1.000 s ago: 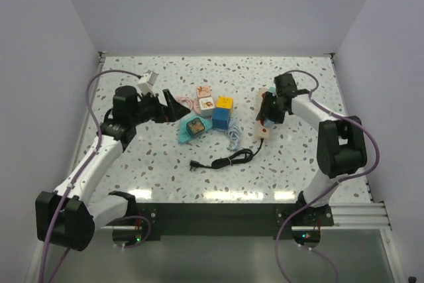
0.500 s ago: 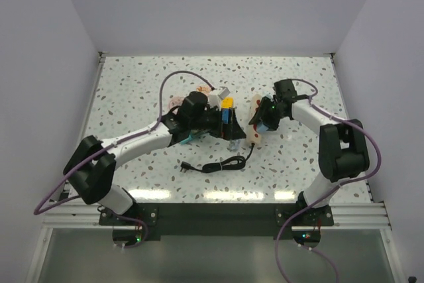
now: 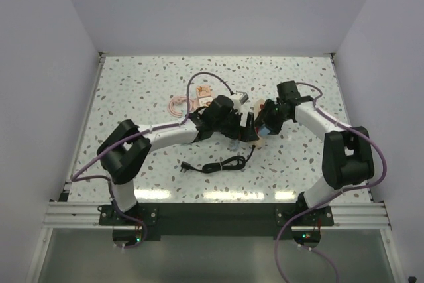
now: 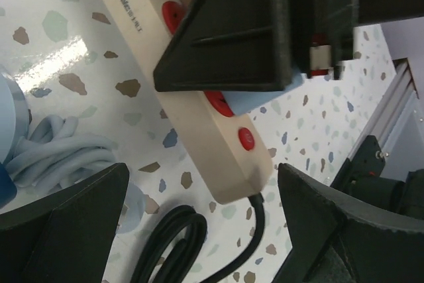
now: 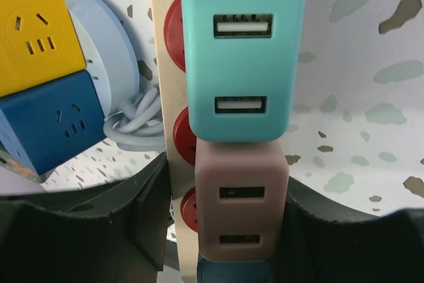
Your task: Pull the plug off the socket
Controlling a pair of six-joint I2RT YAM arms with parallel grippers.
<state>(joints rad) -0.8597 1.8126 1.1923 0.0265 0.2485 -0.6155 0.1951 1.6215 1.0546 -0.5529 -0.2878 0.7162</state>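
Though narrow, smooth flat-faced beige socket [image 4: 195,134].

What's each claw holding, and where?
Left gripper: open, empty. Right gripper straddles the sides of the pink charger on the power strip; whether it grips cannot be told.

Both arms stretched inward, left end effector [image 3: 250,129] spread wide, right end effector [image 3: 264,122] angled downward
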